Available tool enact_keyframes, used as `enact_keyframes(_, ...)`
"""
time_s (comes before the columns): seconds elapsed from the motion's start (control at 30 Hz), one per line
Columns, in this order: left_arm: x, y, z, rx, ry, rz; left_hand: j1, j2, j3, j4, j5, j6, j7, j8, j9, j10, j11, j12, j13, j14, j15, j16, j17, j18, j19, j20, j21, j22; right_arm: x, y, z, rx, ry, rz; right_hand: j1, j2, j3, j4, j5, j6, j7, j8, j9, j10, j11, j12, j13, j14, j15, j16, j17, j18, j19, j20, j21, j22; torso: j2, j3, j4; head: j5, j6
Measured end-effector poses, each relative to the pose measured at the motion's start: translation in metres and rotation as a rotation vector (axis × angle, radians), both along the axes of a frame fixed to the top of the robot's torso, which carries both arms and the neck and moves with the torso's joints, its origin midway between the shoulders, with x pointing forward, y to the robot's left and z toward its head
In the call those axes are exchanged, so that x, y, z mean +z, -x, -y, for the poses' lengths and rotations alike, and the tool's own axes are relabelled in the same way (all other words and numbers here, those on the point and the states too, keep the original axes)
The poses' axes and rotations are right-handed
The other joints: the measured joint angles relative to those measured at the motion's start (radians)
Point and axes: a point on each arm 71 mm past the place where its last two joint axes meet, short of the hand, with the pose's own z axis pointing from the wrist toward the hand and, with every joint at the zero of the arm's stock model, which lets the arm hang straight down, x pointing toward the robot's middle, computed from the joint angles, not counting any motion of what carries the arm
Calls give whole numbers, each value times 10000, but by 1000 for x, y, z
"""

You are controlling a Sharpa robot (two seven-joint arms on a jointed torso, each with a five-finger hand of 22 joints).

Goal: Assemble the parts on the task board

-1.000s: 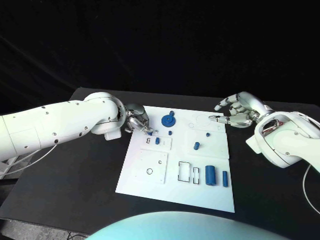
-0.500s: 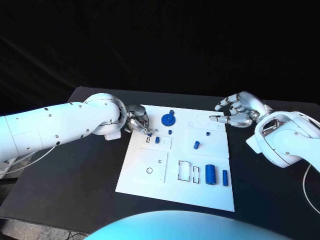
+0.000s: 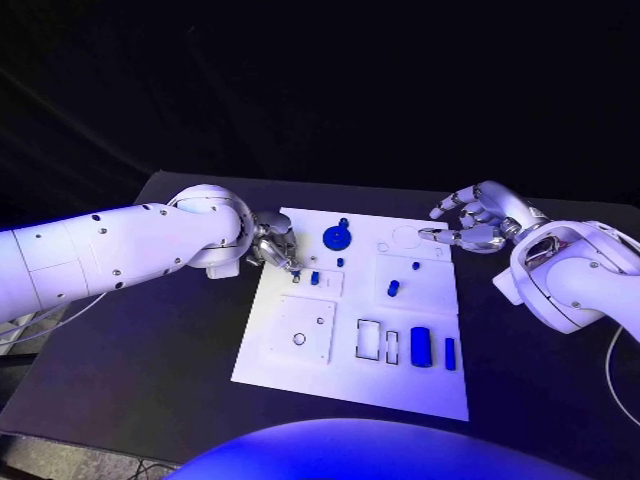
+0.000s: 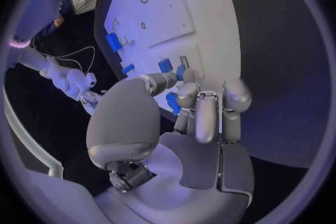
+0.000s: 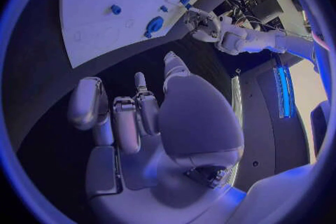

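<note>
a white task board [image 3: 407, 375] lay in the middle of a black table [image 3: 147, 360], with small blue parts scattered on it. the left hand [image 3: 274, 244] hovered at the board's far left edge, its fingers curled in tight together. a small blue part was pinched at the tips; from the left wrist view the hand [image 4: 199, 112] looked bunched, fingertips pointing down at the board.

the relation that mattered was this: a short blue peg [image 3: 314, 279] lay on the board just beyond those fingertips, toward the robot's body and slightly inward, beside a small slot. its long axis ran roughly near-to-far. a round blue disc [image 3: 336, 237] sat just inward of the same hand, level with it.

the right hand [image 3: 472, 222] hovered off the board's far right corner, fingers loosely curled and apart, holding nothing. it stood well apart from the peg, so the left hand was plainly the nearer one.

other blue parts lay further off: a tilted peg [image 3: 392, 289] at mid-board and a larger cylinder [image 3: 420, 347] near the front edge, lying near-to-far.

judging from this, the next move was likely a short one by the left hand to lower the small blue part at its fingertips into the small slot.
</note>
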Motion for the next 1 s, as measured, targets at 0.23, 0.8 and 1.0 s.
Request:
enact_keyframes(0.23, -2, 1, 0, -83, -145, -144, -13, -13, 0, 0, 2, 27, 5, -30, 7, 35, -35, 0, 19, 0, 0, 0, -1, 1, 0, 0, -2, 12, 0, 0, 0, -4, 2, 0, 0, 0, 0, 0, 0, 0, 0, 0, 0, 0, 0, 0, 8, 0, 0, 0, 0, 0, 0, 0, 0, 0, -1, -5, 3, 5, -22)
enact_keyframes(0.8, -3, 2, 0, -76, -279, -264, -26, -26, 0, -1, 2, 29, 9, -51, 9, 35, -34, 42, 42, 0, 0, -5, -2, 2, 0, 0, -3, 10, 0, 0, 0, -2, 3, -4, 0, 0, 0, 0, 0, 0, 0, 0, 0, 0, 0, 0, 7, 0, 0, 0, -1, 0, 0, 0, 0, 0, -7, 1, -6, 26, -35)
enact_keyframes(1.0, -5, 3, 1, -76, -276, -294, -65, -65, 1, -1, 2, 42, 22, -55, 21, 34, -34, 42, 42, 0, 1, -5, -2, 2, -1, 0, -3, 10, -1, 0, 0, -4, 4, -6, 0, 0, 0, 0, 0, 0, 0, 0, 0, 0, 0, 0, 6, 0, 0, 0, -2, 0, 0, 0, 0, 0, -3, 3, -6, 23, -41)
